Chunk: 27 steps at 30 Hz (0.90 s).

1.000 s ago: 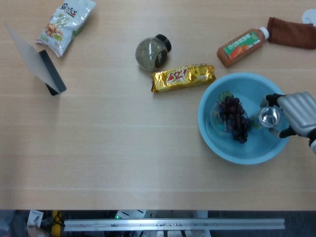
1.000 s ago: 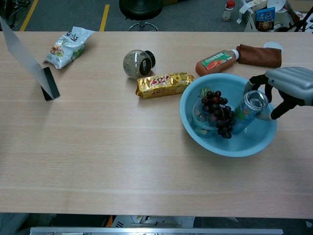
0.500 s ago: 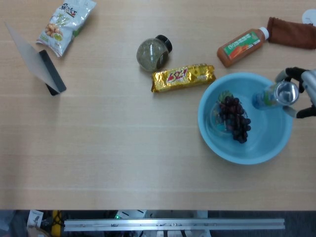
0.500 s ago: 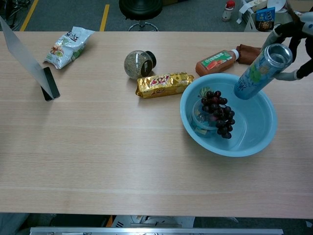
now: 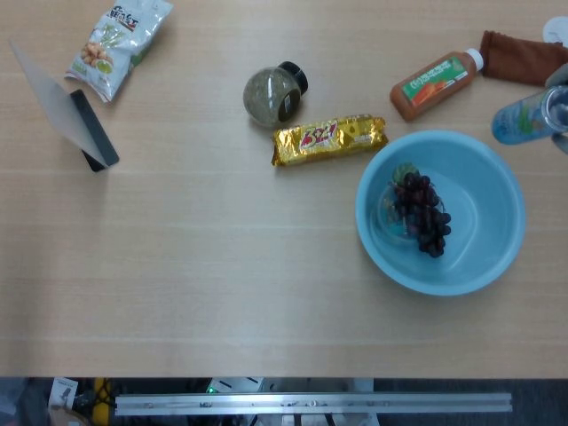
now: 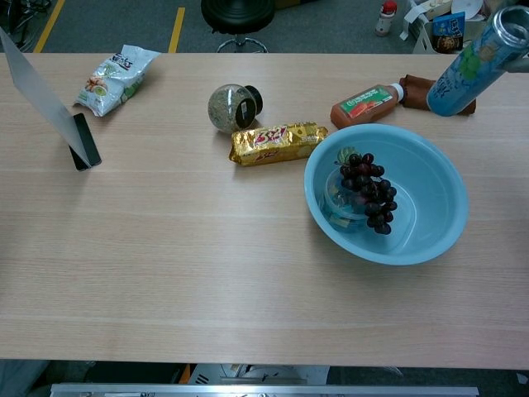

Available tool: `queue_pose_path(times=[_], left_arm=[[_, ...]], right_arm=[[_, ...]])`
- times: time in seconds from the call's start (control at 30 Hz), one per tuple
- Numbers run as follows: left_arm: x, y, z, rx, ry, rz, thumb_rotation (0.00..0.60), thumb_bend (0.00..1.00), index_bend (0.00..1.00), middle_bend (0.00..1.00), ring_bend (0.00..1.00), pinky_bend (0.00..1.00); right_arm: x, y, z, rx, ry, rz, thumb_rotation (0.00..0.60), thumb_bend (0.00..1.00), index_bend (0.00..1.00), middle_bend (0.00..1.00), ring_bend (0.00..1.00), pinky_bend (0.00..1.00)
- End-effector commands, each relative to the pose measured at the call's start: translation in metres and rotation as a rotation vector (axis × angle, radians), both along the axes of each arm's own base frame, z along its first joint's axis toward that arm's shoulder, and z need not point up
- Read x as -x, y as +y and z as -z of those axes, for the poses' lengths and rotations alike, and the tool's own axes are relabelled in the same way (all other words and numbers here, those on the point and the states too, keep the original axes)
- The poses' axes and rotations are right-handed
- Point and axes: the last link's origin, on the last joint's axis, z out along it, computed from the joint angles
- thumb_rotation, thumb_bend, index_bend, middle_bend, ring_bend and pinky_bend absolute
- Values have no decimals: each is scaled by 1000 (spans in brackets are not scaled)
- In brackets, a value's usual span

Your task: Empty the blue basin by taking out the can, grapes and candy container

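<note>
Can (image 6: 471, 68) lifted out of blue basin (image 5: 497, 257), now tilted in the air beyond its far right rim. Right robot hand (image 5: 561, 106) mostly cropped; grasp presumably clamped, can't confirm. Left hand unseen. Grapes (image 5: 423, 213) hide candy container (image 6: 339, 208). Risk: tilted can slipping onto the counter.
</note>
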Motion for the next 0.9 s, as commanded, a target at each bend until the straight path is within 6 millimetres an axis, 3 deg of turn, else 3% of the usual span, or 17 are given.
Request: queue_pose_path(times=[0.03,0.37,0.9], left_arm=[[0,0,0,-1,0,-1,600,269,292,245,207,170],[-4,4,0,-2,6,-2,600,269,292,245,207,170],[-6,6,2,1,10,-4,600,270,291,245,207,170]], right_arm=[[6,-9,7,-12,0,24,600,338,557,506,527,727],[34,-36,45,-55,13,109,600,338,557,506,527,727],[57,-41,84,-89,29,169,600,337,557,506,525,727]])
